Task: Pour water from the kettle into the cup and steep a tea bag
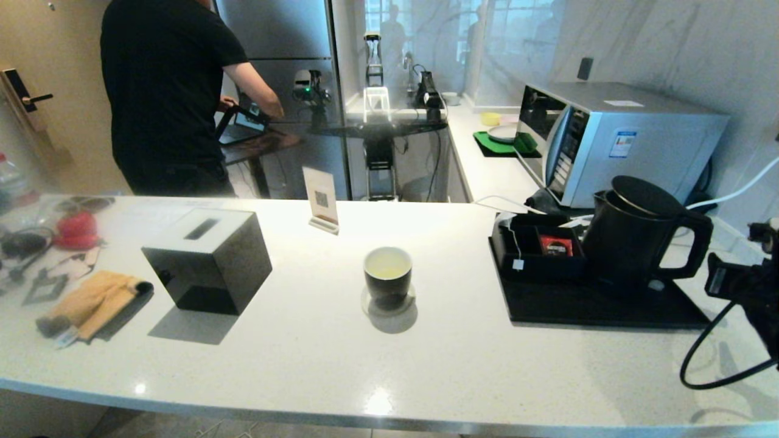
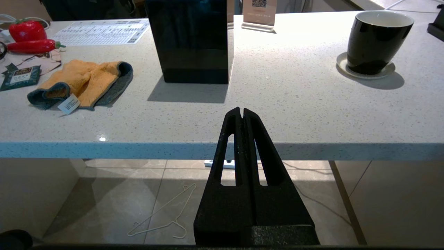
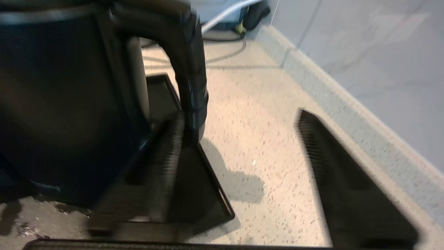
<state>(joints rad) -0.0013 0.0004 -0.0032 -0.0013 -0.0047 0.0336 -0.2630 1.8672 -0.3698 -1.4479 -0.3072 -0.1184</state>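
While the right gripper point(image 3: 239, 139) hangs spread beside the kettle point(image 1: 633, 237), its near finger sits just beside the handle, gripping nothing. Well off to its left stands the cup point(image 1: 387, 274), holding water point(image 1: 387, 264). Left gripper point(image 2: 241, 113): pressed together, above counter height.

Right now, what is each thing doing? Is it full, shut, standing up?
cup: upright on a coaster, pale water inside
kettle: upright on the black tray, lid on, nobody holding it
tea bag: tag hangs over the tray's box, not in the cup
left hand: shut, empty, at the counter's front edge
right hand: open, beside the kettle's handle
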